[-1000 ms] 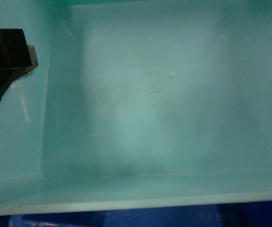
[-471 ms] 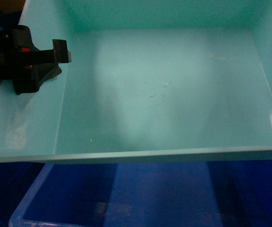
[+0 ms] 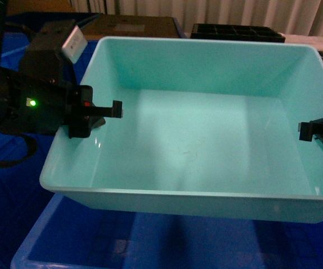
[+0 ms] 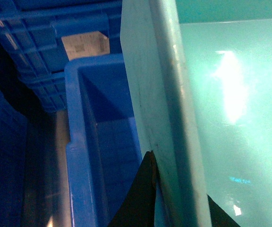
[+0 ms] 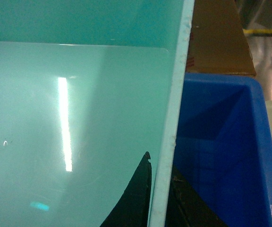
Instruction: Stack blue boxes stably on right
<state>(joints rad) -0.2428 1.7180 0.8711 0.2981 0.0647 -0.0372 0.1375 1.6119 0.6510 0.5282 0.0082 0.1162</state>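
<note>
- Carry step: we hold the turquoise tub (image 3: 206, 140) aloft over a royal-blue crate (image 3: 94, 246).
- Left gripper (image 3: 102, 112) jaws pinch its left wall; right gripper (image 3: 318, 131) jaws pinch its right wall.
- Next, we judge: keep it level, lower squarely onto the right-hand stack.

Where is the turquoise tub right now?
In the head view the turquoise tub fills the centre, held above a royal-blue crate, with the left tool clamped on its left wall and the right tool on its right wall.
</note>
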